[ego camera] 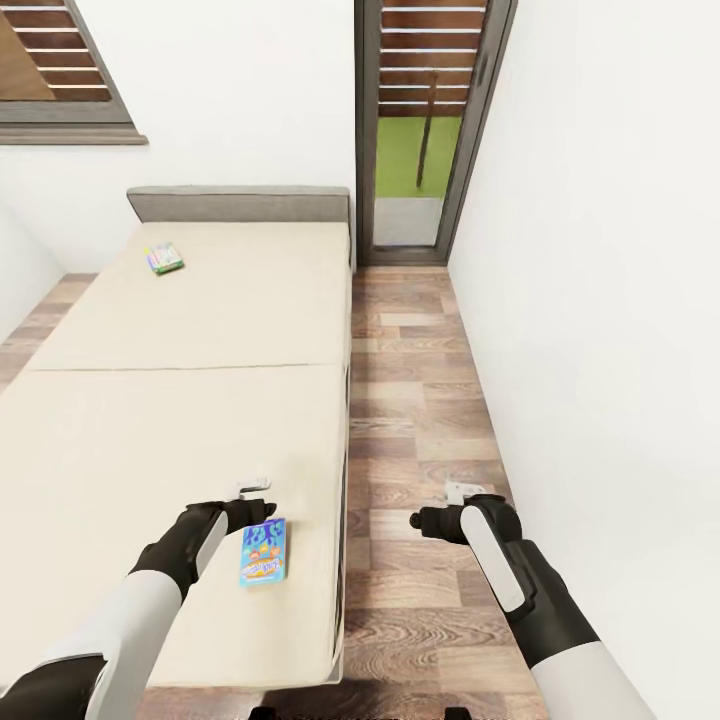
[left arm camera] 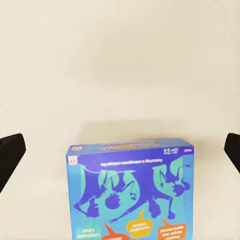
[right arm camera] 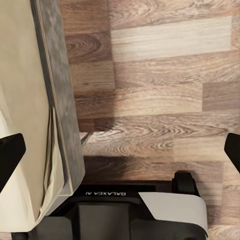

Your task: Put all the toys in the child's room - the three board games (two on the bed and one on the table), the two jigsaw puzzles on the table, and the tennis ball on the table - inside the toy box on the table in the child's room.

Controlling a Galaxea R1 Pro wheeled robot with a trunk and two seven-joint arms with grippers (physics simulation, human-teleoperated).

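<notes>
**Hovering over the blue game at the bed's near corner**

Looking from the head view, the bed runs away from the robot toward a grey headboard, and everything else is best placed against it. The blue game lies flat on the mattress close to the bed's near right edge. The left gripper hangs over the mattress just beyond that box, its dark fingers small and hard to read here. A green-edged game lies far up the bed, near the headboard and toward its left side. The right gripper is off the bed, over the plank floor to the bed's right. A glazed door stands past the bed's far right corner.

From the left wrist view, the blue game rests on the beige mattress with both black fingertips wide apart, one at each side, touching nothing.

From the right wrist view, the fingertips are likewise spread, empty. Below them lie the bed's grey frame edge, the floor beside it, and what seems to be the robot's base, lettered GALAXEA AI.
</notes>
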